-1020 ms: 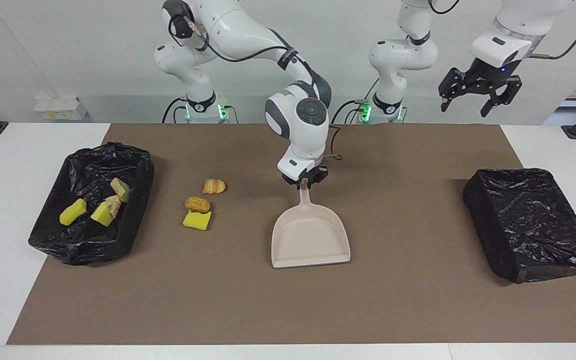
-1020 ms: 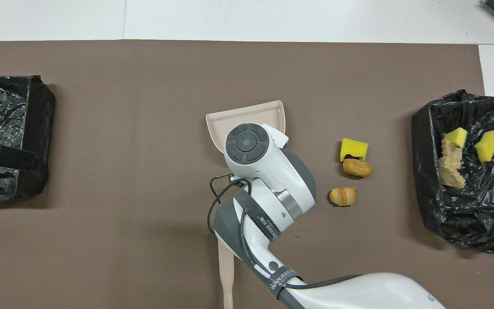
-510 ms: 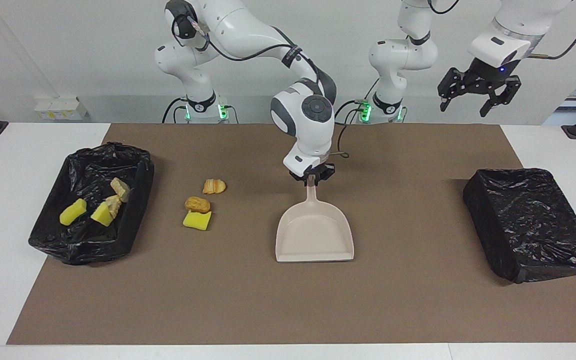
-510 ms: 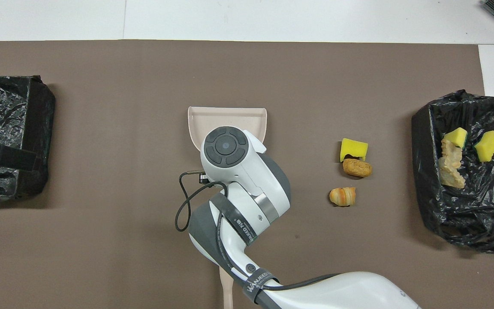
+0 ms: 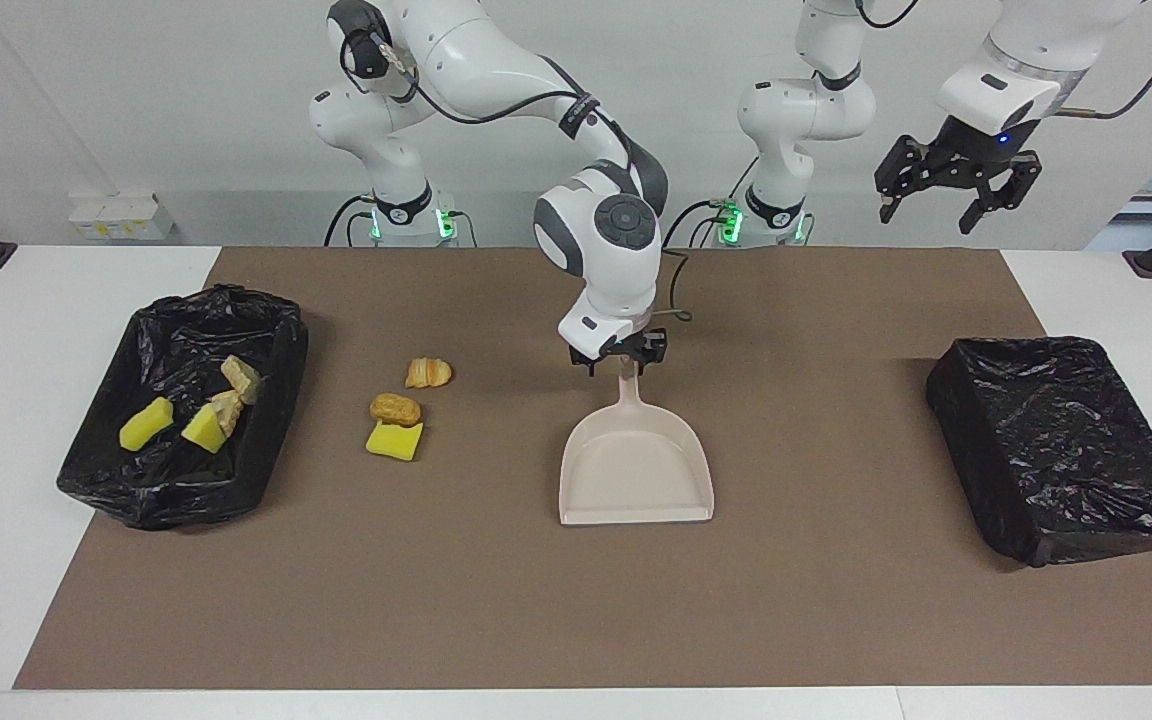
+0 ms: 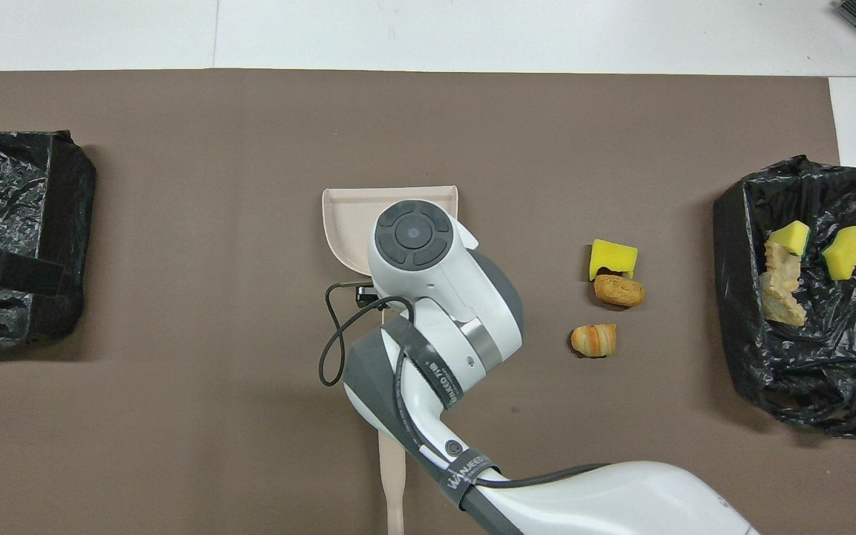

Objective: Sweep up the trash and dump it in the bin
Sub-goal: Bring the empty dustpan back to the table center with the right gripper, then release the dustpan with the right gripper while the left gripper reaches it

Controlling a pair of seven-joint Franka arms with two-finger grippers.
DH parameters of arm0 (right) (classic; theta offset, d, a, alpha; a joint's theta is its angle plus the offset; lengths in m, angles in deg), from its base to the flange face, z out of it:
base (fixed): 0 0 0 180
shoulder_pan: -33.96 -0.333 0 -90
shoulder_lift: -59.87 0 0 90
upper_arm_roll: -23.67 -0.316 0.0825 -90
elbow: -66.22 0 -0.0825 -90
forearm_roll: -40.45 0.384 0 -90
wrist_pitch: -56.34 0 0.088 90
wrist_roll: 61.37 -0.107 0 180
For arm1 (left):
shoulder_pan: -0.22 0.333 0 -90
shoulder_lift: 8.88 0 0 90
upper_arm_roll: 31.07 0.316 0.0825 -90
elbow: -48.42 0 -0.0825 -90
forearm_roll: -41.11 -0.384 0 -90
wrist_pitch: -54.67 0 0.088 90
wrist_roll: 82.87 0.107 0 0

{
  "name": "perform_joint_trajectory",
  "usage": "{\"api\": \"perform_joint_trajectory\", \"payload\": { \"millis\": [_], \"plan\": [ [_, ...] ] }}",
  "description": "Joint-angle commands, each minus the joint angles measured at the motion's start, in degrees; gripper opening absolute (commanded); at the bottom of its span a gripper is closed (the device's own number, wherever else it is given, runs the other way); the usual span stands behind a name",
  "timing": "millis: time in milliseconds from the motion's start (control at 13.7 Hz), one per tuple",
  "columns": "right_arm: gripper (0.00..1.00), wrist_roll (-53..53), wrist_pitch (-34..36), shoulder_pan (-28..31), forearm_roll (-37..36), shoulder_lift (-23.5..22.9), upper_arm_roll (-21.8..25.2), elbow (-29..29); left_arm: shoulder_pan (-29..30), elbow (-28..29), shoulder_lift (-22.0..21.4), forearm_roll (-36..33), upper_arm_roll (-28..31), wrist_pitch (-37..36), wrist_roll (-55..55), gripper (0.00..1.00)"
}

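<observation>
Now right hand (image 5: pixel 619 364) hovers, fingers apart, over dustpan (image 5: pixel 636 468) handle.

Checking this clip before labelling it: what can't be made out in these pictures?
- Overhead view: the right arm covers the right gripper and the dustpan handle.
- Overhead view: the bottom edge and that arm cut off a beige stick; what it is, unclear.
- Overhead view: the edge cuts off the bin at the left arm's end; the left gripper covers part.
</observation>
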Motion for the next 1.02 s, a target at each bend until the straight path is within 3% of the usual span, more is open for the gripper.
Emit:
{"api": "perform_joint_trajectory", "payload": {
  "millis": [0, 291, 510, 729, 801, 947],
  "plan": [
    [1.00, 7.5, 4.5, 4.4, 2.2, 4.1, -0.4, -0.3, -0.4, 0.2, -0.5, -0.6, 0.0, 0.0, -0.3, 1.00],
    [1.00, 15.6, 11.4, 11.7, 2.5, 8.7, -0.4, -1.4, -0.8, 5.7, -1.6, -0.1, -3.0, 3.7, -1.7, 1.00],
    [1.00, 20.3, 12.7, 14.7, 8.3, 15.1, -0.1, -9.9, -0.8, 15.0, -1.6, 0.0, -10.3, 14.1, -13.2, 1.00],
    [1.00, 24.7, 11.6, 16.8, 9.0, 22.4, -0.2, -20.9, -3.3, 24.5, -0.7, 0.0, -16.2, 27.4, -25.5, 1.00],
    [1.00, 24.8, 11.6, 17.1, 9.0, 23.9, -0.2, -23.4, -6.0, 26.4, 0.2, 0.0, -16.2, 31.0, -29.6, 1.00],
    [1.00, 24.9, 10.5, 17.1, 9.0, 27.2, -0.1, -29.0, -10.7, 27.6, 5.9, 0.0, -16.2, 38.1, -37.3, 1.00]
  ]
}}
